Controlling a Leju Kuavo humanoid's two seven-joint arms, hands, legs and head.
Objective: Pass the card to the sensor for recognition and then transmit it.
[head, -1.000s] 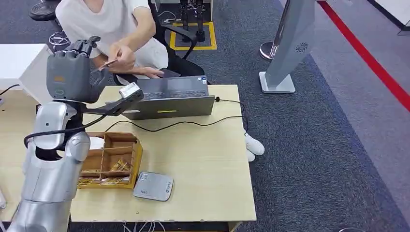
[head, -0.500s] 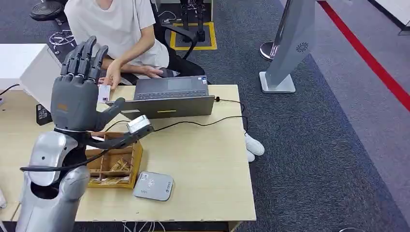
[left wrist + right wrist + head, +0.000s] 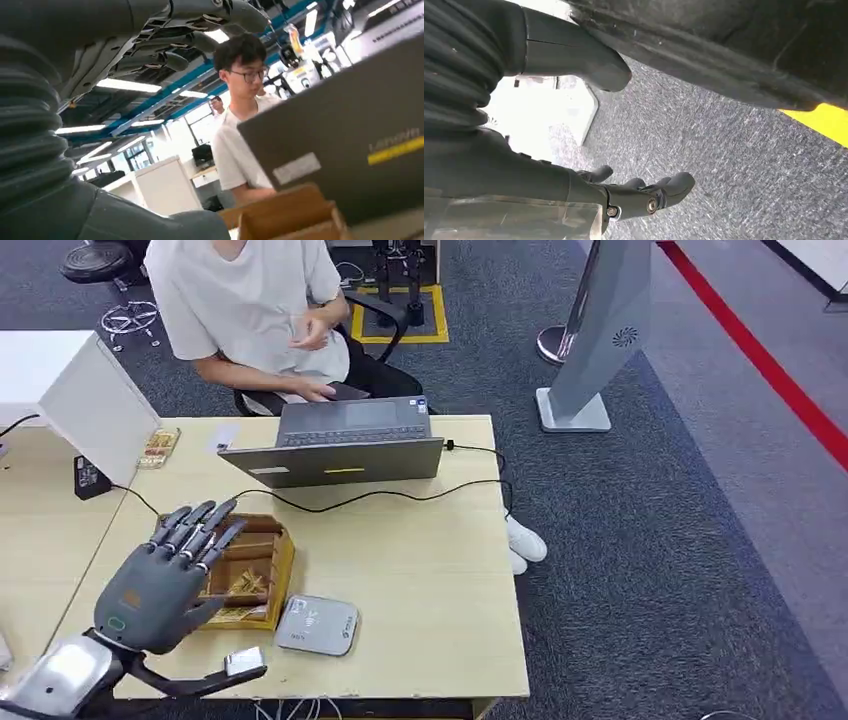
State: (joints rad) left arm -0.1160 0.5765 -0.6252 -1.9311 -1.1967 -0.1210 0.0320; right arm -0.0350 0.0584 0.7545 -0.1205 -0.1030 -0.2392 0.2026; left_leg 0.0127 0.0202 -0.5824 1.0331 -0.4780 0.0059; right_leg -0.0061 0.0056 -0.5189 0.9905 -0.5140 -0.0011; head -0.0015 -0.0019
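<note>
I see my left hand [image 3: 165,585] much lower than half a second ago: then it stood raised near the laptop [image 3: 340,445], now it hovers over the near left part of the bench [image 3: 420,580], above the wooden box [image 3: 250,565], fingers [image 3: 200,525] spread and holding nothing. The card [image 3: 222,437] lies on the far side of the bench, just left of the laptop, where the person [image 3: 255,310] was setting it; that person's hand has pulled back to the chest. The grey sensor [image 3: 317,625] sits beside the box, unmoved. My right hand [image 3: 639,192] hangs over carpet, fingers loosely curled around nothing.
</note>
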